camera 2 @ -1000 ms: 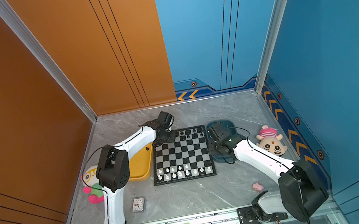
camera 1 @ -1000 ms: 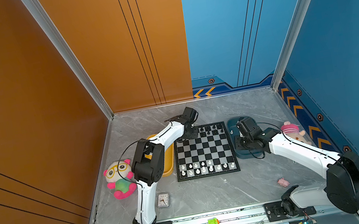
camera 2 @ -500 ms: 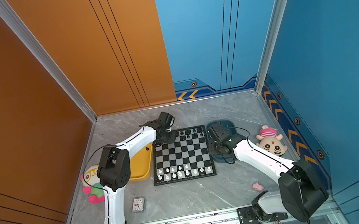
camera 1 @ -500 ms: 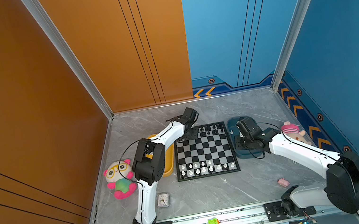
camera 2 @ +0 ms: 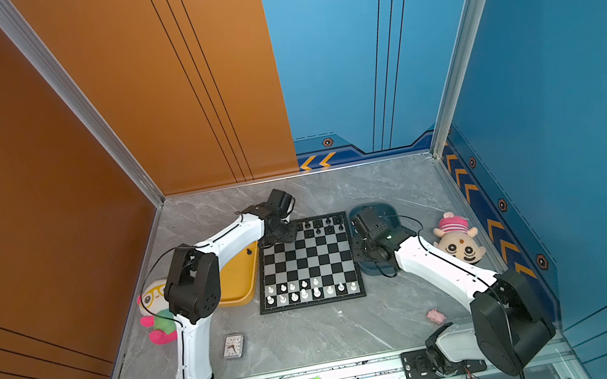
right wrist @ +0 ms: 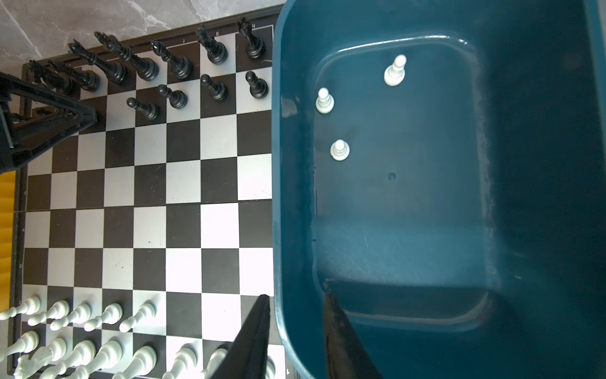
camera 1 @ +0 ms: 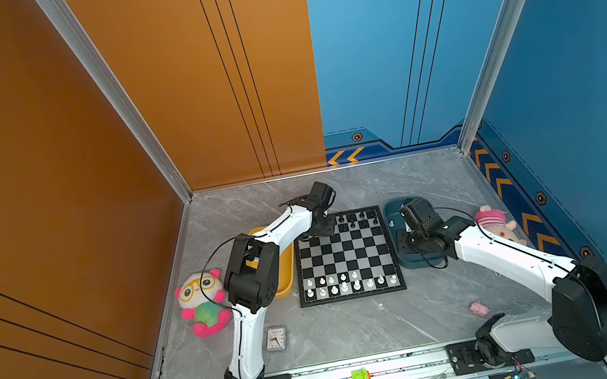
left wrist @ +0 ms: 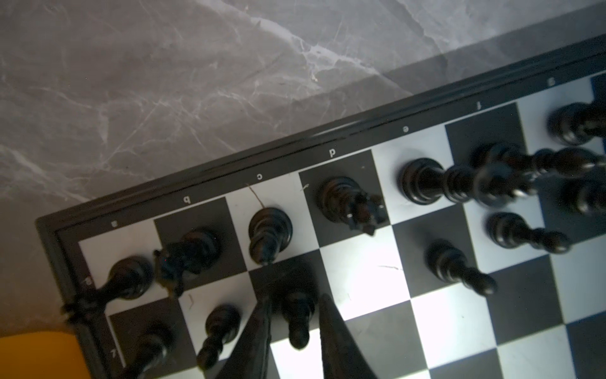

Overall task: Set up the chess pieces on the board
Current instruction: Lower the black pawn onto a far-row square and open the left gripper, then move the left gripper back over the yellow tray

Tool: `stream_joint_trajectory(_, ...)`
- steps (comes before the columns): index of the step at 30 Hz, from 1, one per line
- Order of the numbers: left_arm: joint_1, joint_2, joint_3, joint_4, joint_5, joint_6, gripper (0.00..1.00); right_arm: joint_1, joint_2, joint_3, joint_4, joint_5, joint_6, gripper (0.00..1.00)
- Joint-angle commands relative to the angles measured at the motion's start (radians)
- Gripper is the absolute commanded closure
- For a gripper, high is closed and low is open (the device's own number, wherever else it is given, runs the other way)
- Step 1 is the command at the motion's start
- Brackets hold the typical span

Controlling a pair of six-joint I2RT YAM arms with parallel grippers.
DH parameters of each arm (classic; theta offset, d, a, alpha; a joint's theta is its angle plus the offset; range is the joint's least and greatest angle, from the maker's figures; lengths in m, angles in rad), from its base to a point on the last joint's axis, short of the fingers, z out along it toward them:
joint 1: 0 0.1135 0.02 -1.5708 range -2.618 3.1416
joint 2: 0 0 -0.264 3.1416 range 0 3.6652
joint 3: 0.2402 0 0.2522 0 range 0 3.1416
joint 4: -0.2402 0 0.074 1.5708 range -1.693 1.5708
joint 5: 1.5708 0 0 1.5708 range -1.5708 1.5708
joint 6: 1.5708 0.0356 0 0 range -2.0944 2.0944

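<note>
my left gripper (left wrist: 295, 296) hangs over the board (camera 1: 353, 299) at its black end, near the corner lettered a. its fingers are parted only a little, one on each side of a black pawn (left wrist: 296, 316). the pawn stands on the dark square in the board's c column, second row in. a sliver of square shows beside it, so i am not squeezing it. other black pieces (camera 1: 358, 219) stand in the board's two rows there, white pieces (camera 1: 345, 282) in the two rows at its opposite end. my right gripper (right wrist: 295, 294) hangs just beside the board's h edge, over the rim of the teal tray (right wrist: 541, 164), narrowly apart and holding nothing. three white pawns (right wrist: 340, 150) stand in that tray.
</note>
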Motion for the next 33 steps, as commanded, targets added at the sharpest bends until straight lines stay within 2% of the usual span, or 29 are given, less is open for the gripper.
stream_joint_trajectory(1,-0.004,-0.032,0.007,-0.033,-0.023,0.007,0.71,-0.005,-0.011,-0.008,0.010,-0.013,-0.011,0.69)
stream_joint_trajectory(12,-0.012,-0.110,-0.013,-0.032,-0.025,0.008,0.71,-0.003,-0.050,-0.017,-0.003,-0.001,-0.005,0.69)
stream_joint_trajectory(19,-0.016,-0.227,-0.042,-0.028,-0.011,0.007,0.70,0.006,-0.086,-0.023,-0.010,0.008,0.005,0.69)
stream_joint_trajectory(27,0.018,-0.459,-0.211,0.065,-0.046,-0.009,0.65,0.018,-0.110,-0.021,-0.023,0.020,0.014,0.69)
stream_joint_trajectory(33,0.108,-0.593,-0.372,0.108,-0.072,-0.038,0.62,0.030,-0.090,-0.007,-0.018,0.022,0.019,0.69)
